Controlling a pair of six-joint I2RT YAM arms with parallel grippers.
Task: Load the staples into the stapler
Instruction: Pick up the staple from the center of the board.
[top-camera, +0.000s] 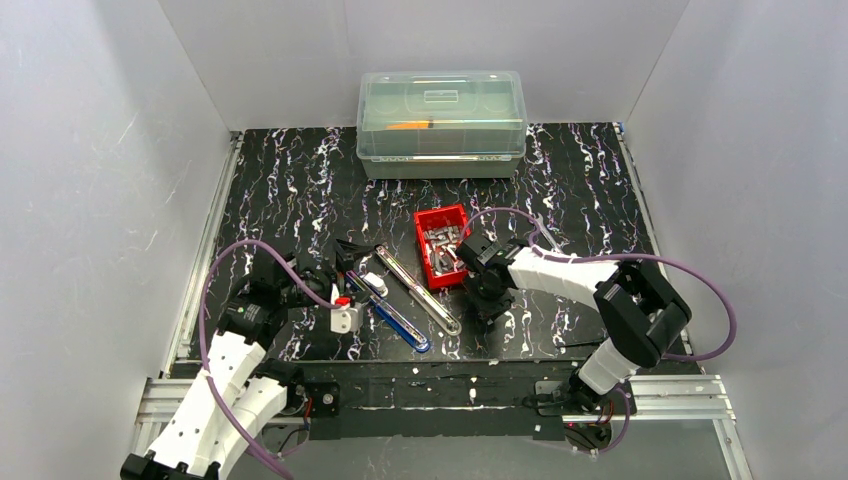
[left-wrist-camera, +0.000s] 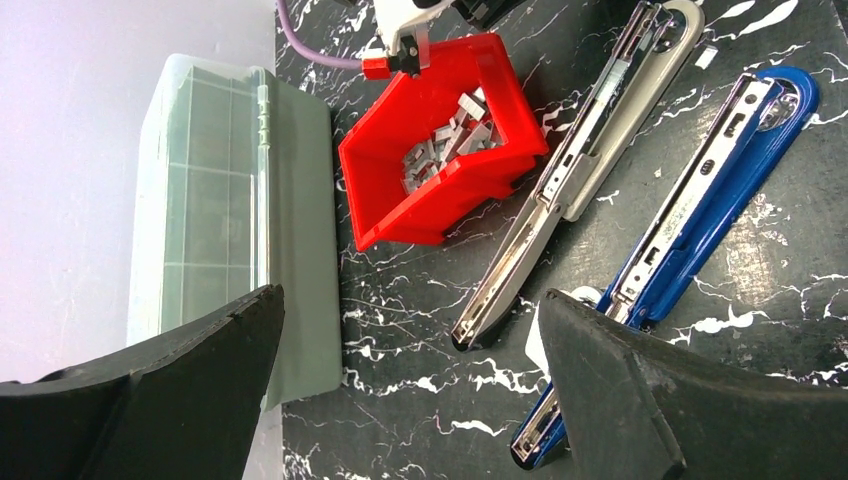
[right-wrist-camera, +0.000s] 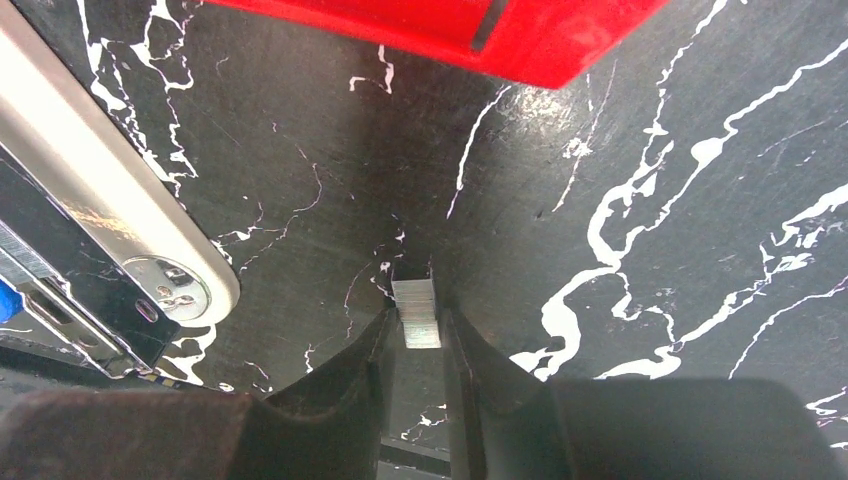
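A short silvery strip of staples (right-wrist-camera: 417, 315) lies on the black marbled table, pinched between the fingertips of my right gripper (right-wrist-camera: 418, 325), which is shut on it just right of the grey stapler's (right-wrist-camera: 120, 220) round end. In the top view that gripper (top-camera: 488, 300) points down beside the red bin (top-camera: 441, 245). The grey stapler (top-camera: 418, 290) and a blue stapler (top-camera: 395, 312) lie opened flat, side by side. More staples (left-wrist-camera: 450, 145) fill the bin. My left gripper (left-wrist-camera: 410, 300) hangs open and empty, its right finger above the blue stapler (left-wrist-camera: 720, 170).
A clear lidded plastic box (top-camera: 441, 122) stands at the back of the table, behind the red bin (left-wrist-camera: 380, 190). White walls enclose the table on three sides. Purple cables loop from both arms.
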